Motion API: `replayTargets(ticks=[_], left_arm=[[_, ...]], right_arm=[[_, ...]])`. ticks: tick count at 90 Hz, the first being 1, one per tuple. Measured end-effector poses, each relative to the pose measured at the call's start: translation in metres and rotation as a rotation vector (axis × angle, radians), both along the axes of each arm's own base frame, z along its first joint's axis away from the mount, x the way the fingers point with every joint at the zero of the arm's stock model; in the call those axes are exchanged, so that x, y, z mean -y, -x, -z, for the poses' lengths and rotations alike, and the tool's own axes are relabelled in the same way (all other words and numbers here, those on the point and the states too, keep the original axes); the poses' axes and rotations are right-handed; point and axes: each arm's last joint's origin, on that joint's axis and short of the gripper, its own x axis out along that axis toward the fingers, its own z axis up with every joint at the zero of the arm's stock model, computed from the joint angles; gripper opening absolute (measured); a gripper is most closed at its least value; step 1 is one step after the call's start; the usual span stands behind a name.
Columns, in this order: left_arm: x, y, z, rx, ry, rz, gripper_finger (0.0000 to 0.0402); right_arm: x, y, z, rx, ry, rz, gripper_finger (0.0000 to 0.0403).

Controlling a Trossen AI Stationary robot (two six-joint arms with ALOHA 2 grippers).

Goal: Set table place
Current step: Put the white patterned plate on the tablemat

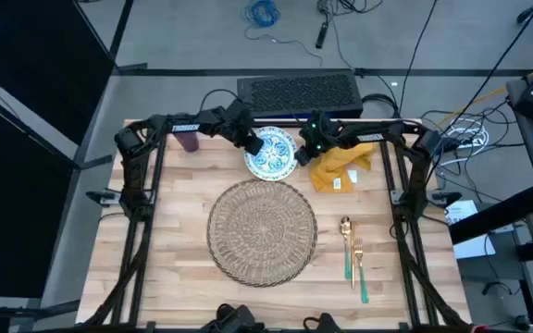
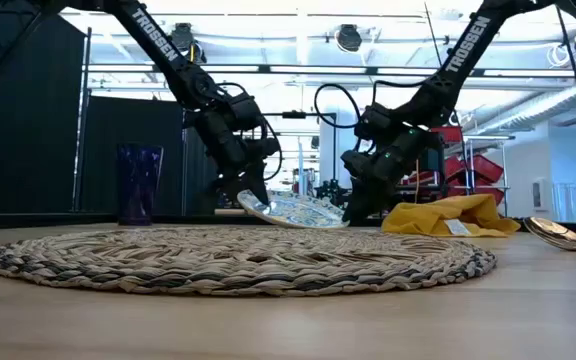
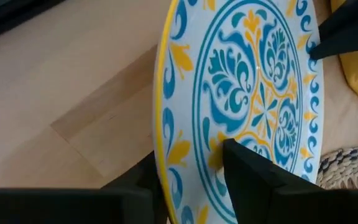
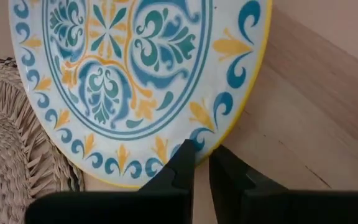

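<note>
A: Where's the plate (image 1: 272,154) rel. to the mat (image 1: 262,231)?

B: Just past the mat's far edge, tilted, on the table (image 1: 174,213). My left gripper (image 3: 188,177) pinches its rim, one finger above, one below. My right gripper (image 4: 201,163) sits at the opposite rim, fingers nearly closed, one tip over the edge; can't tell if it truly grips.

A: Next?

B: Prob. carry it twd the mat centre. Both arms equally near; napkin (image 1: 340,165) beside the plate.

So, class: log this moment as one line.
left pincer: shut on plate rim, lifted | right pincer: shut on opposite rim | mat: bare | cup: far-left corner
</note>
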Motion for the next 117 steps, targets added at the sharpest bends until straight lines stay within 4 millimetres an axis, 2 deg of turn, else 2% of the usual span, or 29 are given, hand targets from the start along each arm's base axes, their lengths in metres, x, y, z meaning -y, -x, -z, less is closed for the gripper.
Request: replayTargets(ticks=[22,49,86,101,117], left_arm=[[-0.002,-0.003,-0.003,0.042,-0.011,0.009,0.008],[-0.004,-0.005,-0.005,0.066,-0.047,0.014,0.0077],[-0.001,-0.006,-0.003,0.083,-0.053,0.097,0.0077],[-0.001,-0.006,-0.003,0.094,-0.051,0.103,0.0077],[-0.002,-0.006,-0.003,0.094,-0.045,0.098,0.0077]], right_arm=[[-0.002,0.003,-0.005,-0.021,0.006,-0.003,0.0012],[0.014,0.009,-0.008,-0.038,0.148,0.065,0.006],[0.017,0.005,-0.014,0.024,0.205,0.03,0.0109],[0.017,0.001,-0.019,0.112,0.2,-0.015,0.0103],[0.016,0.001,-0.021,0.134,0.165,-0.025,0.0062]])
